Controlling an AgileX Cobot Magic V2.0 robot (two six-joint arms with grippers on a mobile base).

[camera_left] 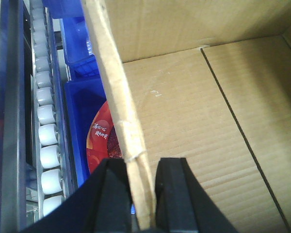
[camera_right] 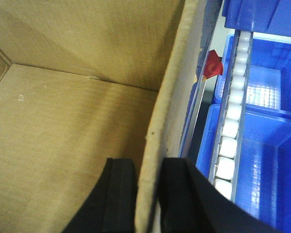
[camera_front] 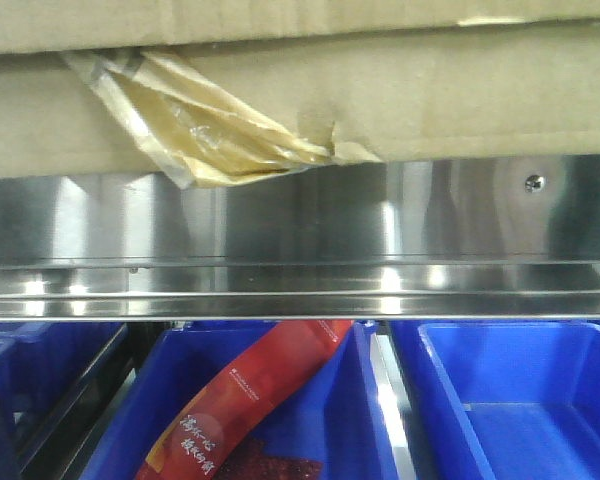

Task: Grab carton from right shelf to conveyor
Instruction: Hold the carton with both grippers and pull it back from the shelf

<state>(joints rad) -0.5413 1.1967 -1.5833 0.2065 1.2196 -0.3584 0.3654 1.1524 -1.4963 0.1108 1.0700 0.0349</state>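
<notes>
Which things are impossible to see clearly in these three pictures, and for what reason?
Conveyor: rollers not seen in the front view.
Carton top and full size: front view, cut off by the upper edge.
Print on the red packet: front view, too small and blurred; left wrist view, the carton wall hides part.
Whether the left fingers press the carton wall: left wrist view, dark shadow between them.

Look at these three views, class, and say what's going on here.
A two-arm robot grips an open brown carton by its side walls: the left gripper pinches one wall, the right gripper the opposite one. In the front view the carton lies along the steel shelf, above blue bins.
</notes>
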